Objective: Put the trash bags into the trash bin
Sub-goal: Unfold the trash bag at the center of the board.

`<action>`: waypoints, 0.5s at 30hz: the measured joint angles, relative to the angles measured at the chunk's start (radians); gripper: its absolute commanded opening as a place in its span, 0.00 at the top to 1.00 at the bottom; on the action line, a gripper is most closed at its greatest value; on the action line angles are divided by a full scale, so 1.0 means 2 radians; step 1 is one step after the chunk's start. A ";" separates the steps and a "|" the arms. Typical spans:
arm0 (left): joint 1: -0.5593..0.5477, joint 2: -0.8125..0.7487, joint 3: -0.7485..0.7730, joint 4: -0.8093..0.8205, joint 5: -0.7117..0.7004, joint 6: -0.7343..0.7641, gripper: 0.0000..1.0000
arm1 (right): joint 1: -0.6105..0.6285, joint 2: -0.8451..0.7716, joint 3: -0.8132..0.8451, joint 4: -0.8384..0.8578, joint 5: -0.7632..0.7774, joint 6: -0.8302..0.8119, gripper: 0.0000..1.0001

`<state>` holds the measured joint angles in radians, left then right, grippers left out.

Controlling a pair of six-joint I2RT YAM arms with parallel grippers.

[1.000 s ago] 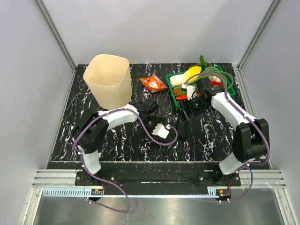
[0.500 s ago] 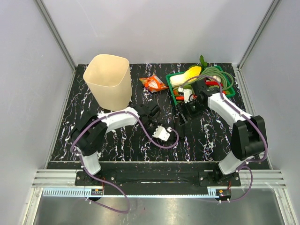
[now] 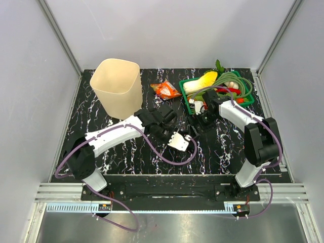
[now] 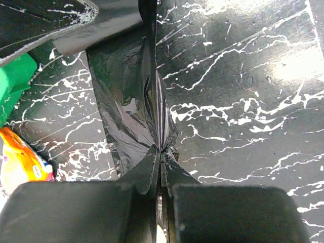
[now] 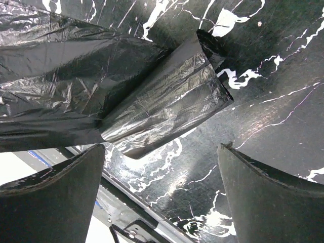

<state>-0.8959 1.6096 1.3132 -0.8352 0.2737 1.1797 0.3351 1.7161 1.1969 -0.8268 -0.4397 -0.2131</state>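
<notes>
Black trash bag (image 4: 132, 109) pinched in clamped left gripper (image 4: 161, 174); right gripper (image 5: 162, 172) agape, empty; risk: slick plastic slipping from thin pinch before far-left trash bin (image 3: 116, 83)

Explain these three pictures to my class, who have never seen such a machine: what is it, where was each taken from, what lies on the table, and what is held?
The machine is two robot arms, a left arm and a right arm, bolted at the near edge of a dark table. Each ends in a two-finger gripper. One picture looks down from above and behind the arms. The other two come from cameras on the wrists, so each shows its own fingers at the bottom. On the table stand a tall cream trash bin and a green tray of vegetables, with an orange snack wrapper between them. The left gripper is shut, pinching a crinkly black trash bag. The right gripper is open over black plastic, holding nothing.
</notes>
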 measured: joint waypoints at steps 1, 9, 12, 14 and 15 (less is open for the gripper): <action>-0.004 0.000 0.002 -0.006 -0.005 -0.004 1.00 | 0.001 0.001 0.000 0.001 0.000 0.002 0.00; -0.009 -0.001 0.035 -0.043 -0.044 -0.036 1.00 | 0.002 0.001 0.000 0.009 -0.010 0.002 0.02; -0.014 -0.001 0.054 -0.054 -0.056 -0.041 1.00 | 0.002 0.001 0.000 0.009 -0.013 0.002 0.02; -0.017 -0.001 0.073 -0.063 -0.065 -0.042 1.00 | 0.002 0.001 0.000 0.009 -0.013 0.002 0.02; -0.018 -0.001 0.085 -0.069 -0.070 -0.043 1.00 | 0.002 0.001 0.000 0.009 -0.013 0.002 0.03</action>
<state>-0.9318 1.6070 1.4826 -0.9730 0.1337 1.0943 0.3397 1.7176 1.1969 -0.8085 -0.4656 -0.2096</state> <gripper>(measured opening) 0.016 0.980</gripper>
